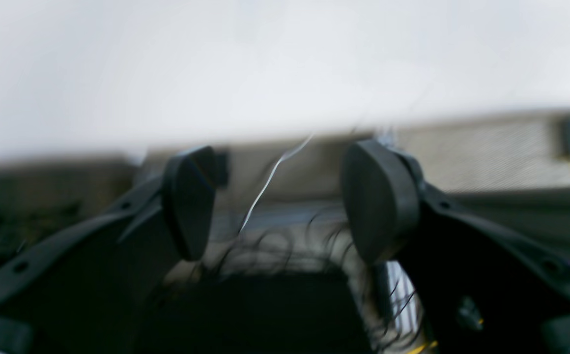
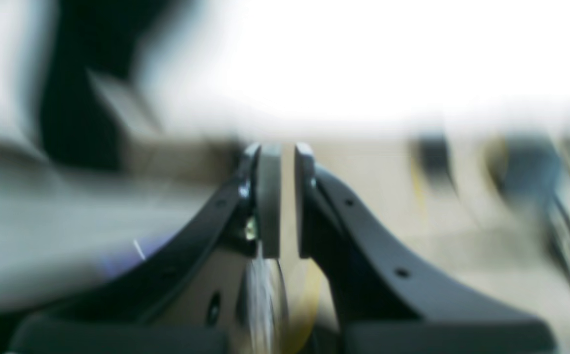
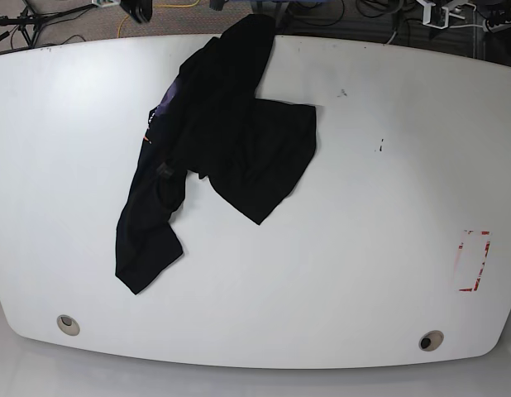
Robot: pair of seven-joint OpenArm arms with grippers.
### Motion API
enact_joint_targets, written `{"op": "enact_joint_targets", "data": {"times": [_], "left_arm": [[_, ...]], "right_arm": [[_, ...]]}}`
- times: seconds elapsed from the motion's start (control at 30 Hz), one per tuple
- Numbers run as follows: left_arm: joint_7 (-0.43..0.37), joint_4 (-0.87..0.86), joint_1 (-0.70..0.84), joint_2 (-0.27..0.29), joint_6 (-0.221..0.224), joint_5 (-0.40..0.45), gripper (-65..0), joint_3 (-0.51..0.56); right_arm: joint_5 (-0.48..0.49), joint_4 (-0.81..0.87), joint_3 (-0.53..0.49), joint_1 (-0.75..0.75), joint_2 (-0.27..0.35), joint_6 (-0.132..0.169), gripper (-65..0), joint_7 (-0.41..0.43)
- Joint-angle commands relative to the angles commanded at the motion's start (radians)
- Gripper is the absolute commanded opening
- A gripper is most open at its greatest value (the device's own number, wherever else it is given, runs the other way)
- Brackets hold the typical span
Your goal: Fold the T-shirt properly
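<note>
The black T-shirt [image 3: 231,149] lies crumpled on the white table [image 3: 388,248], left of centre in the base view. One part reaches the far edge and another trails toward the near left. A purple inner patch [image 3: 169,99] shows at its left side. The tips of both grippers show at the top edge of the base view. In the blurred left wrist view, my left gripper [image 1: 285,201] is open with nothing between its pads. My right gripper [image 2: 287,196] has its pads almost together, holding nothing. No shirt can be made out for certain in either wrist view.
A red outlined rectangle [image 3: 475,260] is marked near the table's right edge. Two round holes [image 3: 68,324] [image 3: 430,340] sit near the front edge. Cables and stands [image 3: 363,10] lie on the floor beyond the far edge.
</note>
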Motion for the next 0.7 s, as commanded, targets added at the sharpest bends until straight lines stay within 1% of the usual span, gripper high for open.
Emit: {"op": "enact_joint_targets", "data": {"times": [0.13,0.27,0.33,0.6,0.7], "left_arm": [[-0.006,0.013,-0.007,0.003,-0.005,-0.008,-25.6,0.014],[-0.013,0.022,-0.011,0.008,-0.026,-0.019,-25.7,0.017],[-0.014,0.042,-0.002,0.052,-0.082,-0.015,-26.0,-0.02],[-0.013,0.058,0.002,0.084,-0.096,-0.012,-25.9,-0.066],[-0.011,0.06,0.0,0.093,-0.09,-0.009,-25.8,-0.093]], "right_arm": [[-0.007,0.018,-0.011,0.029,-0.003,-0.002,-60.6,-0.005],[-0.021,0.035,-0.01,0.051,-0.014,0.003,-60.7,-0.018],[-0.031,0.078,0.005,0.078,-0.029,0.007,-60.7,-0.047],[-0.034,0.087,0.006,0.104,-0.034,0.007,-60.6,-0.061],[-0.03,0.091,0.006,0.108,-0.031,0.004,-60.5,-0.059]]}}
